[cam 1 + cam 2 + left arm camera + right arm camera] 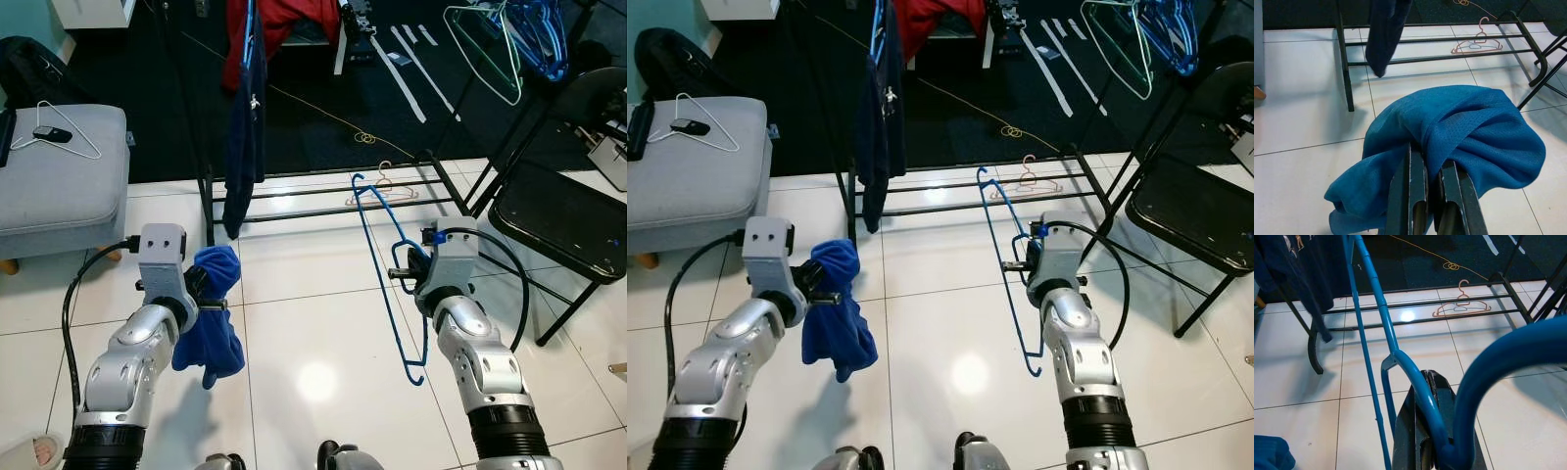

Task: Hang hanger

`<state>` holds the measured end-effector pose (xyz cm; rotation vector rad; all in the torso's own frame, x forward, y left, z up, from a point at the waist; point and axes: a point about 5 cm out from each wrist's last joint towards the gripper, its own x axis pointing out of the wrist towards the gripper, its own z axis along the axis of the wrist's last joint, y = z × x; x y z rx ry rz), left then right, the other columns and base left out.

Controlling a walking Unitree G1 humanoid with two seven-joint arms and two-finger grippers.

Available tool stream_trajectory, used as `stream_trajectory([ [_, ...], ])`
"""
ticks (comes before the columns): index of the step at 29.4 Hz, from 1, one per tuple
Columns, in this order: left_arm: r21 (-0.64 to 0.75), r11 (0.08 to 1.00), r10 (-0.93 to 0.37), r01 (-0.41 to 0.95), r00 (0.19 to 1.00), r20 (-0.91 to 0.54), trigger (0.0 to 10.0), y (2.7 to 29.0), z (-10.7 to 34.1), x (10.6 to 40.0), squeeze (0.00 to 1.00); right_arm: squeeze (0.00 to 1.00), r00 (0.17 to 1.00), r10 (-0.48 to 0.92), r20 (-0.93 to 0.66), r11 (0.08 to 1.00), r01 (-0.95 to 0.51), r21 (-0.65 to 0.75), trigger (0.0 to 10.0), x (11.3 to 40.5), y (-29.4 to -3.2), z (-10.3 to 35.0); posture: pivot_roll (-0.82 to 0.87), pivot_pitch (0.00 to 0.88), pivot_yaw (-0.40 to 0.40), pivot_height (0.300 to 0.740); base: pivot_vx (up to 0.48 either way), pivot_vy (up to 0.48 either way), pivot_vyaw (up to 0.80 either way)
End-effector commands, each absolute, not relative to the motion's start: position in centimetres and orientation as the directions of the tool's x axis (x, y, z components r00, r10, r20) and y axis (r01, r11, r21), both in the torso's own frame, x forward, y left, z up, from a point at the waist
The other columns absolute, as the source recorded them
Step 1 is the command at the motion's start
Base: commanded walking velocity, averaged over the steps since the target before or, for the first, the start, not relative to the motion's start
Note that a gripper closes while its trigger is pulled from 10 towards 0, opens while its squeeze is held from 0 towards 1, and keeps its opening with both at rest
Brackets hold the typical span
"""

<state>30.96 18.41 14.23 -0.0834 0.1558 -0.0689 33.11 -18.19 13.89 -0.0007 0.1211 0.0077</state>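
My right gripper (404,275) is shut on a blue plastic hanger (384,257), held upright over the white tiles, its hook curling close to the camera in the right wrist view (1498,357). Bunched blue cloth (211,313) is pinched in my left gripper (201,284), which is shut on it; its fingers (1418,196) bite into the folds (1459,127). Ahead stands a black clothes rack (323,196) with a dark navy garment (245,117) hanging on it.
A pink hanger (382,188) lies on the floor under the rack. A black folding chair (558,215) stands at the right, a grey ottoman (59,176) with a white wire hanger (69,132) at the left. Several hangers (509,39) hang at the top right. A red garment (284,24) hangs behind.
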Motion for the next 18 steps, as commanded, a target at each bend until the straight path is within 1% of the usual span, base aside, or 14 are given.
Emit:
stream_trajectory([
  [1, -0.058, 0.995, -0.087, 0.079, 0.985, -0.151, 10.0, 18.31, 14.05, 30.61, 0.00, 0.00, 0.990, 0.008, -0.143, 1.000, -0.007, 0.010, 10.0, 32.66, -18.28, 13.32, -0.07, 0.202, -0.047, 0.740, 0.000, 0.000, 0.00],
  [8, -0.051, 0.995, -0.097, 0.090, 0.984, -0.147, 10.0, 18.14, 14.14, 30.70, 0.00, 0.00, 0.989, 0.012, -0.145, 1.000, -0.010, 0.013, 10.0, 32.58, -18.14, 13.30, -0.07, 0.200, -0.046, 0.740, 0.000, 0.000, 0.00],
  [18, -0.040, 0.997, -0.073, 0.068, 0.988, -0.138, 10.0, 18.32, 14.22, 30.77, 0.00, 0.00, 0.991, 0.038, -0.132, 0.999, -0.037, 0.014, 10.0, 32.76, -17.64, 13.49, -0.06, 0.205, -0.055, 0.740, 0.000, 0.000, 0.00],
])
